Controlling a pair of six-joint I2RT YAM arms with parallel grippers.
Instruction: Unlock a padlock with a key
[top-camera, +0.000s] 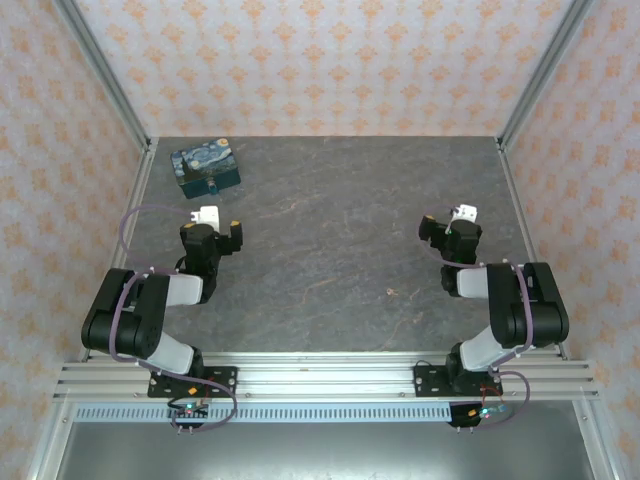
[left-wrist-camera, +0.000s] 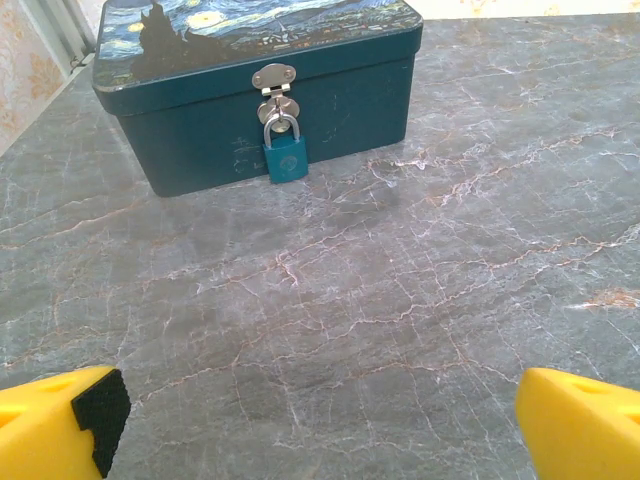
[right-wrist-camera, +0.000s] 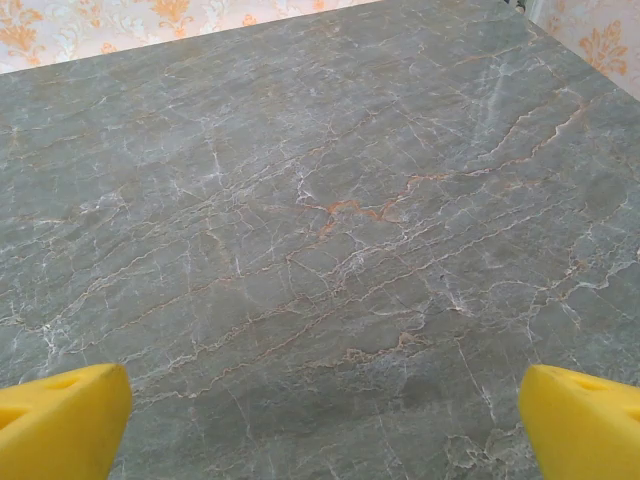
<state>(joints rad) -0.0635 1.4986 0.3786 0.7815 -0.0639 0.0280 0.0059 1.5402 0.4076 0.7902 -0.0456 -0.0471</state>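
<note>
Found left jaws and right jaws spread wide, empty. Spotted tiny pale sliver-like key (top-camera: 392, 291) on grey marbled table (top-camera: 330, 230), lower right of centre; small blue padlock (left-wrist-camera: 285, 155) hanging from blue night-sky box (left-wrist-camera: 200, 90), upper left.

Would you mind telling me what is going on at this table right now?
Nothing is being handled yet. The padlock hangs, apparently shut, on the hasp of a blue box at the far left of the table, with the left arm facing it. A tiny pale sliver, likely the key, lies on the table nearer the right arm. Both arms' jaws stand wide open and hold nothing.
</note>
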